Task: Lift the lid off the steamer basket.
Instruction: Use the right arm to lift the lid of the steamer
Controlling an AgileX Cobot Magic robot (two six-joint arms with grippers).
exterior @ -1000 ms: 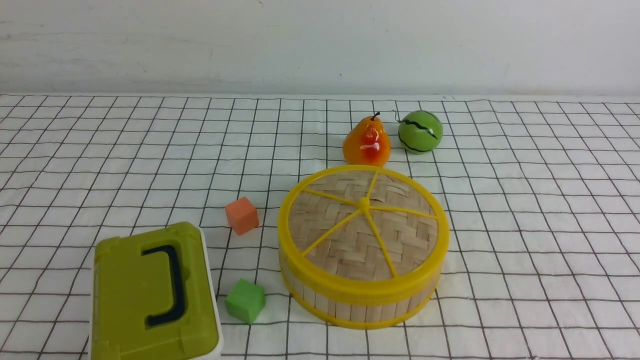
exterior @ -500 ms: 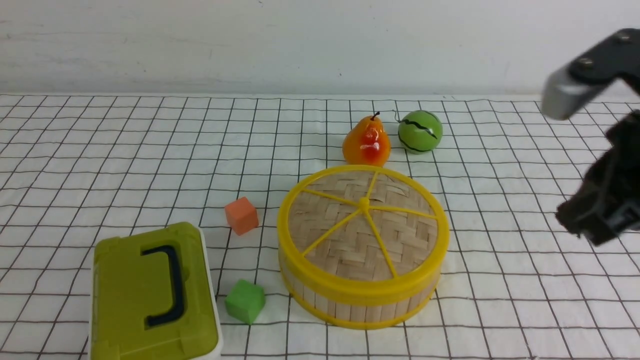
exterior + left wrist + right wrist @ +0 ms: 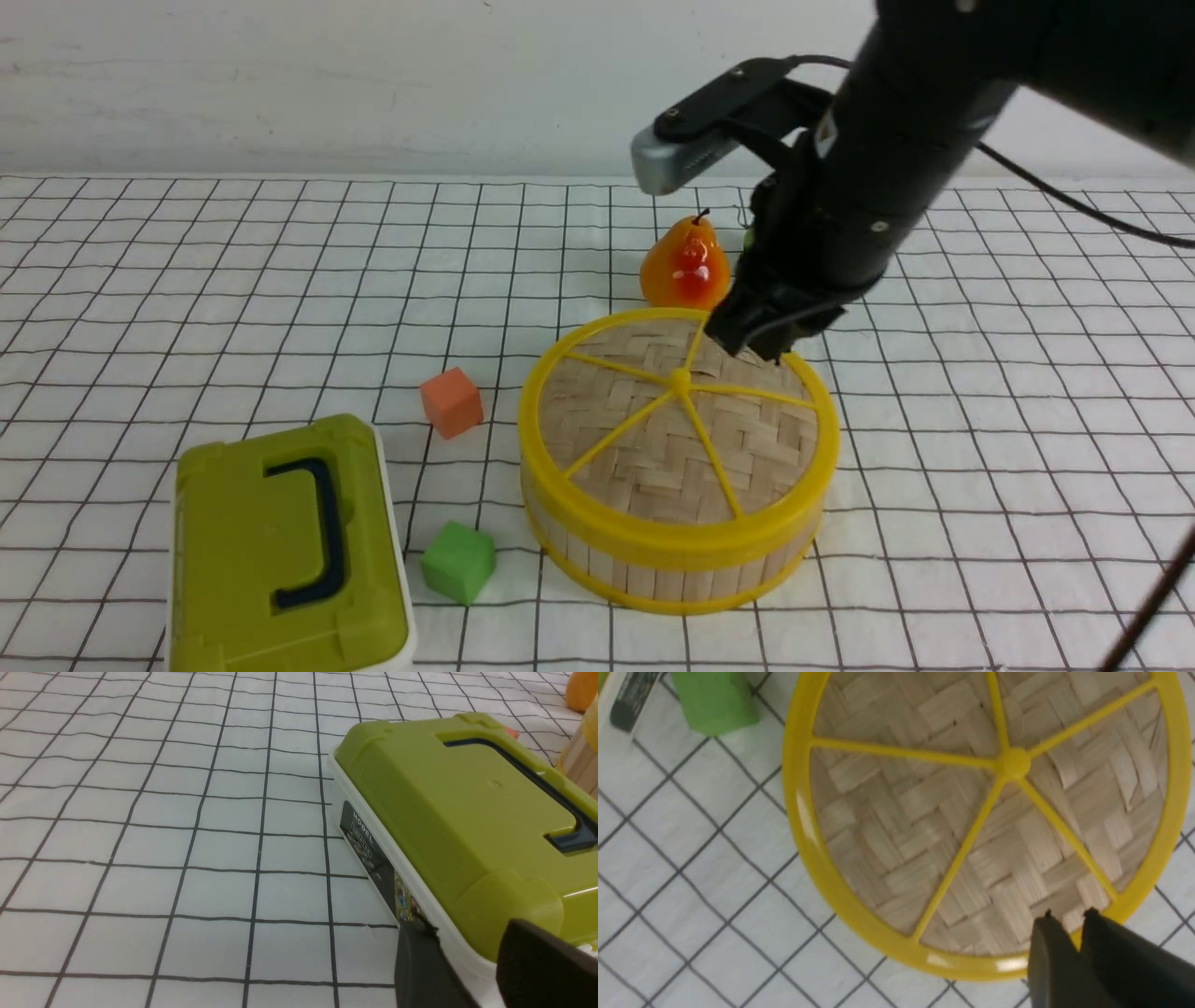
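The lid (image 3: 679, 420), woven tan bamboo with a yellow rim and spokes, sits on the steamer basket (image 3: 672, 574) right of the table's middle. It fills the right wrist view (image 3: 971, 826). My right gripper (image 3: 756, 341) hangs just above the lid's far right part, near the rim. In the right wrist view the gripper (image 3: 1069, 914) has its jaws almost together with nothing between them. My left gripper (image 3: 467, 926) shows only in the left wrist view, jaws apart and empty, low beside the olive-green box (image 3: 467, 812).
The olive-green box (image 3: 285, 551) with a dark handle stands at the front left. An orange cube (image 3: 451, 401) and a green cube (image 3: 457, 562) lie left of the basket. A pear (image 3: 686, 266) stands behind it. A checked cloth covers the table.
My right arm has swung in from the right edge and now hangs over the far part of the lid, hiding the green melon. The lid and basket have not moved.
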